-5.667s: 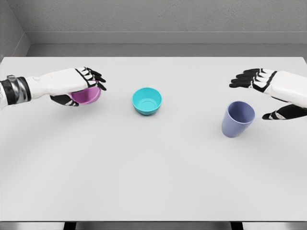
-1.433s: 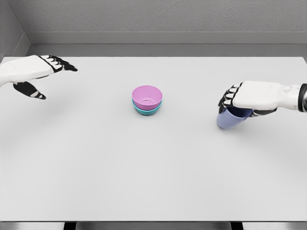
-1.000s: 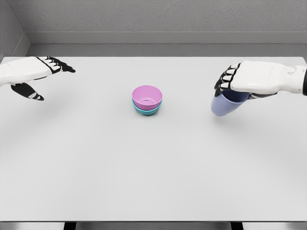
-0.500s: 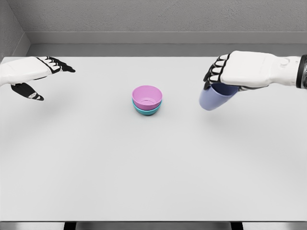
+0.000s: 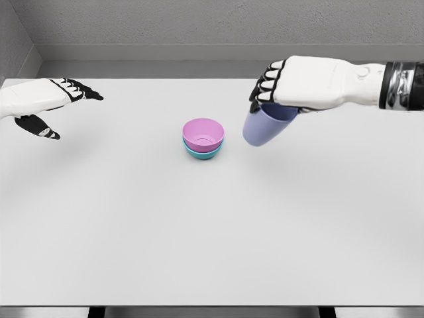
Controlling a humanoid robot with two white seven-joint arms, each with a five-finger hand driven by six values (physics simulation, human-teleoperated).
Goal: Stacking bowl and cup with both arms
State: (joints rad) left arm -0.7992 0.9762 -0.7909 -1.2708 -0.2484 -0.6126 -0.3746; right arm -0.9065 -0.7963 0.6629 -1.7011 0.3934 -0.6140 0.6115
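Two bowls and one cup were seen on or above the white counter [image 5: 212, 232], which filled most of the frame. At the upper right, the right hand [image 5: 301, 83] was seen with its fingers [image 5: 265, 85] closed over the rim of the lavender cup [image 5: 262, 127], which was held clear of the counter, tilted, just right of centre. At the upper left, the left hand [image 5: 40, 99] was held apart with its fingers spread and nothing grasped. At the centre, the pink bowl [image 5: 203, 134] was nested in the teal bowl [image 5: 199, 152]. The cup-carrying step was judged to be in hand; next, the cup would need to be brought over the pink bowl, righted, lowered in and released.
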